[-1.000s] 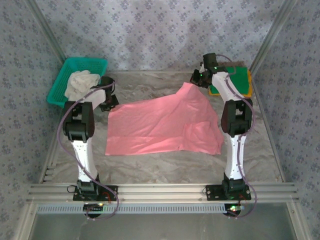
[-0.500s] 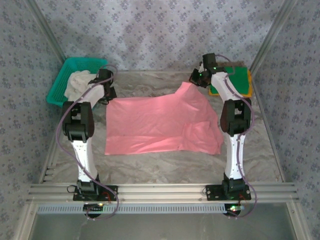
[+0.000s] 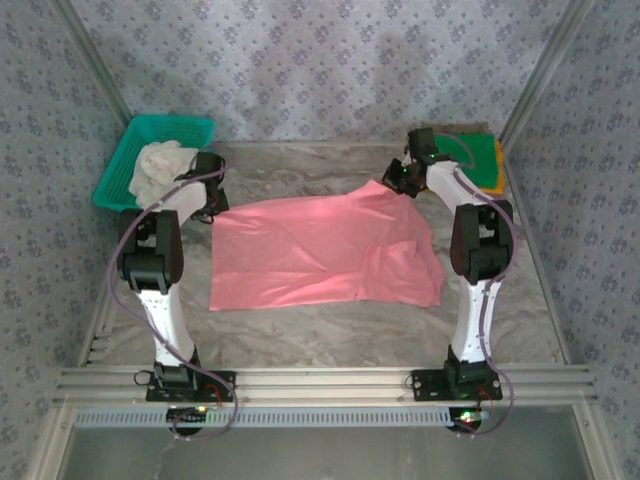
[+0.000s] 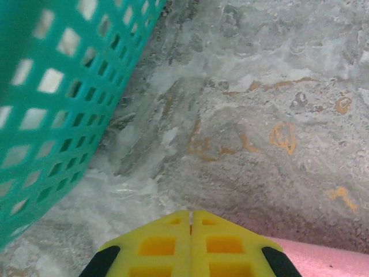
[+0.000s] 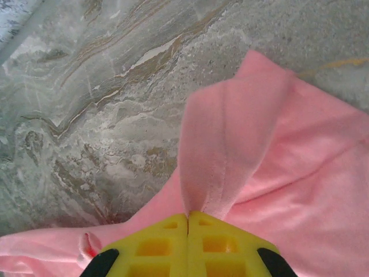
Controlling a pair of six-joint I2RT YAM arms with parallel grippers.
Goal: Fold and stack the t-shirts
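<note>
**A:** Surroundings, overhead view?

**B:** A teal mesh basket [image 3: 172,122] is at the upper left of the frame, at the far left corner of the table [image 3: 330,330], with a crumpled white cloth [image 3: 162,168] inside. A green t-shirt [image 3: 480,155] lies folded flat at upper right. It sits on an orange-yellow t-shirt [image 3: 498,182], whose edge shows along its right side.

**A:** Task item on the work area?

**B:** The pink t-shirt [image 3: 325,250] is spread across frame centre between the two arms. It is mostly flat, and its upper right corner is drawn up to a peak.

**A:** Obstructions?

**B:** The right arm crosses the left part of the green t-shirt. The left arm runs just beside the basket's near right corner.

**A:** Grippers, overhead?

**B:** The left gripper [image 3: 212,192] is at the pink t-shirt's upper left corner, between basket and cloth. The right gripper [image 3: 396,178] is at the raised peak. Finger state is too small to read from here.

**A:** What do the wrist views add?

**B:** In the right wrist view, the right gripper [image 5: 188,216] has its yellow fingers clamped on a fold of the pink t-shirt [image 5: 230,144]. The fold stands up from the fingertips, with marbled table [image 5: 86,115] at frame left.

In the left wrist view, the left gripper [image 4: 191,214] has its fingers pressed together. The basket [image 4: 52,104] wall is at upper left, and there are orange marks on the table [image 4: 259,86]. The pink t-shirt [image 4: 328,259] edge is at lower right, beside the fingers. I cannot tell whether cloth is pinched there.
</note>
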